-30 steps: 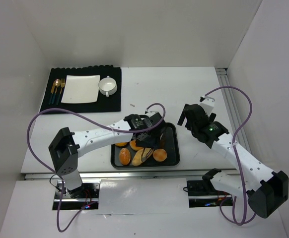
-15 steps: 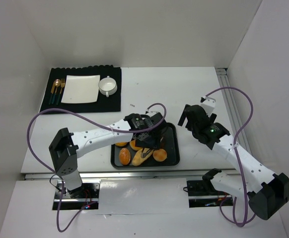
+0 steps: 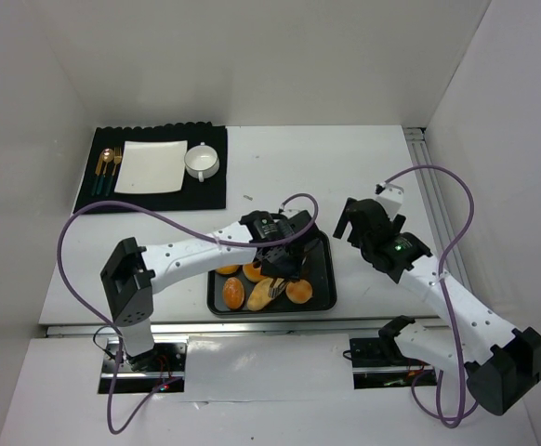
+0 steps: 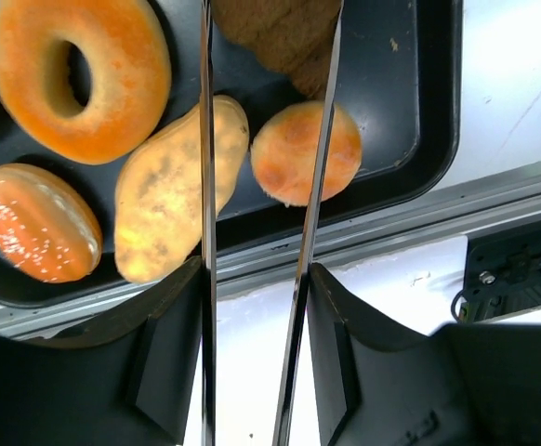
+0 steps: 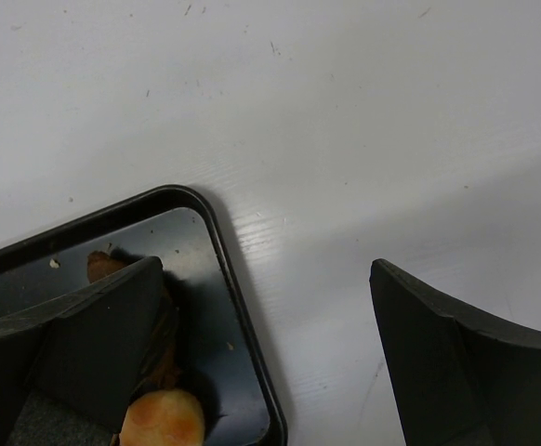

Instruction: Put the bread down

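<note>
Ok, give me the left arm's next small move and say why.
Probably squeeze the tongs shut. The left gripper holds them over the tray, and their two blades stand apart on either side of the dark brown bread. The blade tips are cut off in the wrist view, so I cannot tell whether they already touch it.

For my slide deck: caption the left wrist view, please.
Left gripper holds tongs over a black tray of doughnut, rolls and dark bread.
</note>
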{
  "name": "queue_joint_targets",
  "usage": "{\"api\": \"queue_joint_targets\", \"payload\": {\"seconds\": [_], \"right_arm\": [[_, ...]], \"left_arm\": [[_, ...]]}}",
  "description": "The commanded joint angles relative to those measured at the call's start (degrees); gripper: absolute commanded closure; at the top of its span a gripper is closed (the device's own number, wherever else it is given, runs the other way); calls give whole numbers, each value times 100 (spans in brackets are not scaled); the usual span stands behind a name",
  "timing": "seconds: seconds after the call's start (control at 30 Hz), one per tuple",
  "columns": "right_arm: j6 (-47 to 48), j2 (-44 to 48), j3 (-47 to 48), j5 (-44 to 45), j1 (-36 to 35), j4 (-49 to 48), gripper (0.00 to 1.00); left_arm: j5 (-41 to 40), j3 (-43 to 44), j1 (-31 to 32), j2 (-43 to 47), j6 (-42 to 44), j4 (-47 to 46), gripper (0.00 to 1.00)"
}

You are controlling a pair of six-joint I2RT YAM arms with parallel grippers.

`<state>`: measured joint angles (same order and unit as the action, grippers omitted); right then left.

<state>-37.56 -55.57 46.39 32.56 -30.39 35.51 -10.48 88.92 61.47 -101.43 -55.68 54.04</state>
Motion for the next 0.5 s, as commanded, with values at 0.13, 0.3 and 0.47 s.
{"api": "queue_joint_targets", "payload": {"seconds": [0.13,0.3,0.47], "right_arm": [[65,152,-25,102,-46,-272,1],[117,205,-25,49,-46,-395,1],[222,143,-25,-4,-46,-456,1]], "left_arm": [[-858,950,31,457,-92,975,57],[-1079,943,-661,1184,92,1311,57],[-1360,732,-2418,2082,820,899,58]]}}
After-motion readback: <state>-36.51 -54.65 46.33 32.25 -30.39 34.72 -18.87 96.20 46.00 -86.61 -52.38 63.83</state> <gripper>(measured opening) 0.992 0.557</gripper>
